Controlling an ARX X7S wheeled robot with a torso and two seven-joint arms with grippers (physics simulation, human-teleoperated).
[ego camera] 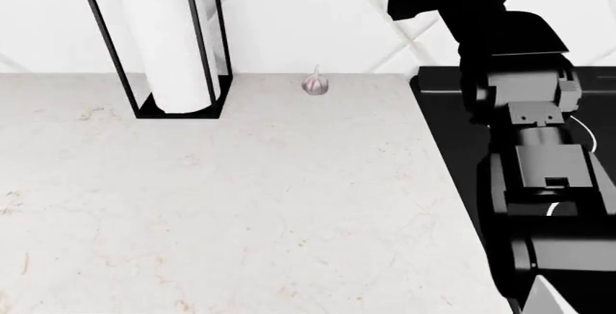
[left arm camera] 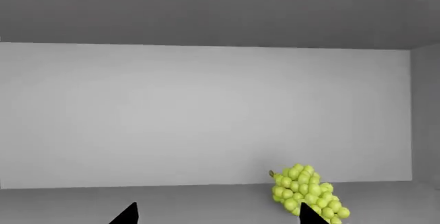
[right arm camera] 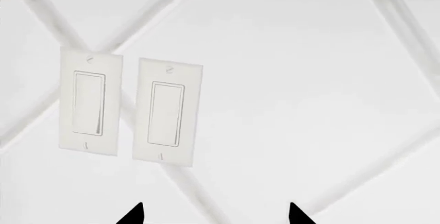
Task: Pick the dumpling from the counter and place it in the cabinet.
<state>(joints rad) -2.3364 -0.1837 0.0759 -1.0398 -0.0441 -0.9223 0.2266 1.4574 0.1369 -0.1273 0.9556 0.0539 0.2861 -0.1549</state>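
The dumpling is out of view in all three views. In the left wrist view, my left gripper (left arm camera: 218, 216) is open, and only its two black fingertips (left arm camera: 127, 214) show. Nothing is between them. It faces into the grey cabinet (left arm camera: 206, 116), just above the cabinet floor. My right gripper (right arm camera: 216, 216) is open and empty, held up facing the tiled wall. The white counter (ego camera: 250, 206) fills the head view, with my right arm (ego camera: 524, 76) raised over its right side. My left arm does not appear in the head view.
A bunch of green grapes (left arm camera: 308, 195) lies on the cabinet floor beside one left fingertip. A garlic bulb (ego camera: 316, 84) and a paper towel holder (ego camera: 169, 40) stand at the counter's back. The black stovetop (ego camera: 452, 133) lies on the right. Two light switches (right arm camera: 131, 108) are on the wall.
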